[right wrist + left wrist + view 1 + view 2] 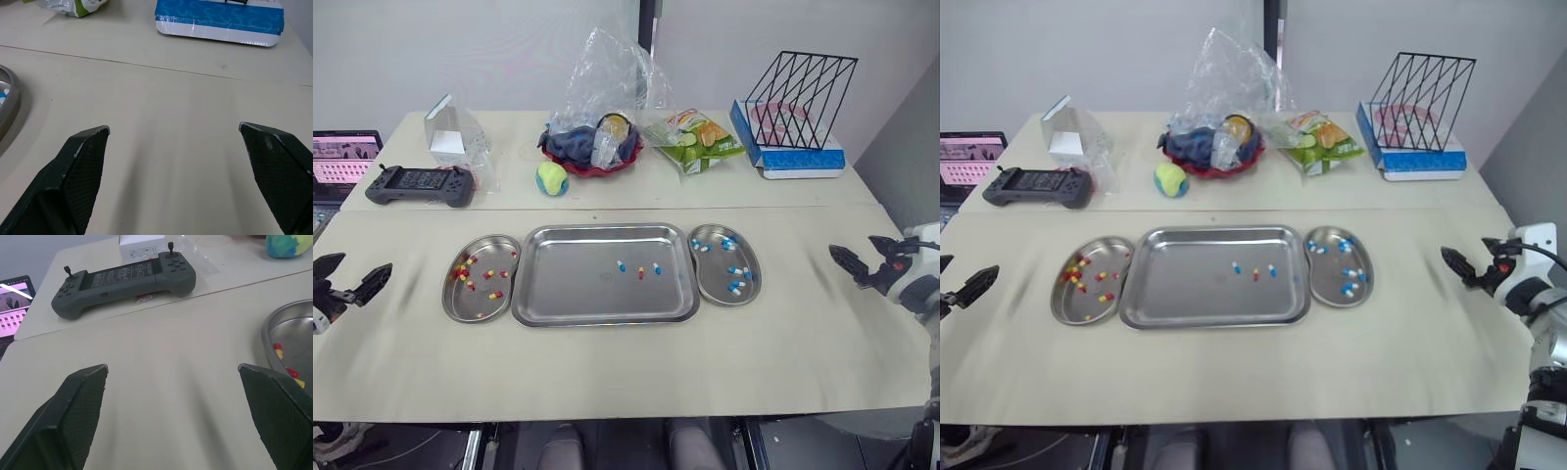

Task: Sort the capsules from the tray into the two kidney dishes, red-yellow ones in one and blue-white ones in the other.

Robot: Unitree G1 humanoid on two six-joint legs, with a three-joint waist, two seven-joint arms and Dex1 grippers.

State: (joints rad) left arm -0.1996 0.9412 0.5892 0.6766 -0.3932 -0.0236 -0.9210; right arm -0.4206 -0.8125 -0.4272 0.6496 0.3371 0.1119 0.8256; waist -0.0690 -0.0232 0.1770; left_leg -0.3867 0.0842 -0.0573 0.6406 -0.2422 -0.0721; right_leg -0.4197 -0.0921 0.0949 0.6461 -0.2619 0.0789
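Note:
A steel tray (568, 294) lies at the table's middle with three capsules in it: a blue-white one (621, 265), a red-yellow one (641, 273) and another blue-white one (657, 268). The left kidney dish (460, 299) holds several red-yellow capsules (463, 270). The right kidney dish (717, 289) holds several blue-white capsules (736, 274). My left gripper (352, 276) hovers open at the table's left edge, well left of the left dish. My right gripper (860, 257) is open over the table's right side, apart from the right dish. Both are empty.
A grey game controller (421, 184) and a small white box (447, 142) lie at the back left. Farther back are a red bowl under a plastic bag (597, 137), a green-yellow ball (551, 178), a snack bag (697, 139), and a black wire rack (798, 93) on a blue box.

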